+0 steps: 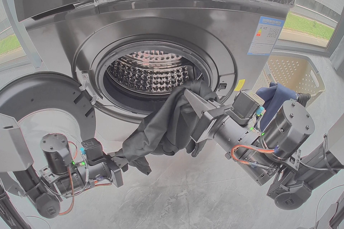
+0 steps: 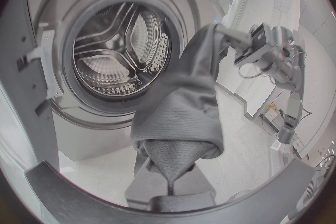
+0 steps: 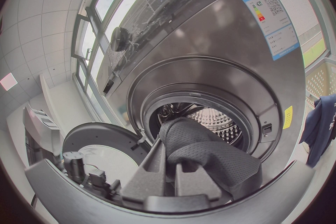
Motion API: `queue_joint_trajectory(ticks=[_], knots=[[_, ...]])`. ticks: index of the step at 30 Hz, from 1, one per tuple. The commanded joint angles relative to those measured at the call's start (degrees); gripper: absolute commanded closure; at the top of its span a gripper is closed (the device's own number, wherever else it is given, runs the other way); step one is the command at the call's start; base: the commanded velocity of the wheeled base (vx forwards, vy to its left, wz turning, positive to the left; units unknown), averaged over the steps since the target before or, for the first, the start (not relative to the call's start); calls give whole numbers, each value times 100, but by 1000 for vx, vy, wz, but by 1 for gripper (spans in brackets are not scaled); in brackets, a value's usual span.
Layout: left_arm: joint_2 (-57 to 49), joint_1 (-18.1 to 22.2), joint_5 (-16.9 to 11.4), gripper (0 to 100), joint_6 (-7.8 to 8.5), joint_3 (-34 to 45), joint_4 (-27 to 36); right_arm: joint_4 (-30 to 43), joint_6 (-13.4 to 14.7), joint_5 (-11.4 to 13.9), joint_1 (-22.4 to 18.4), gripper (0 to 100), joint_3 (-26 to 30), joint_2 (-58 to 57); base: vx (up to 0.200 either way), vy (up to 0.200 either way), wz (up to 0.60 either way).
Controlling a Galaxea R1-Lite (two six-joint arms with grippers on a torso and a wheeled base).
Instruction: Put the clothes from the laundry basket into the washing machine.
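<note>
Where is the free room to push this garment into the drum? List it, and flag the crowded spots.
Free: the opening's upper and left part, above the dark garment, with the drum bare behind; also the floor between the arms. Crowded: the opening's lower right rim, where the right jaws hold the garment.

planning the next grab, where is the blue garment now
In the head view the blue garment hangs on the laundry basket, on the right beside the washing machine, behind the right arm.

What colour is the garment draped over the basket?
The garment is navy blue, clearest in the right wrist view.
</note>
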Motion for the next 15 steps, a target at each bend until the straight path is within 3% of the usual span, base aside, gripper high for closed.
queue_joint_trajectory(ticks=[1, 6, 15], knots=[[-1229, -6, -38, 100, -102, 475, -47, -13, -45, 5, -151, 100, 255, 35, 0, 0, 0], [-1809, -6, -38, 100, -340, 290, -47, -4, -45, 49, -160, 100, 554, 61, 0, 0, 0], [-2003, -6, -3, 100, -401, -255, -47, -22, -45, 154, -133, 100, 765, 246, 0, 0, 0]])
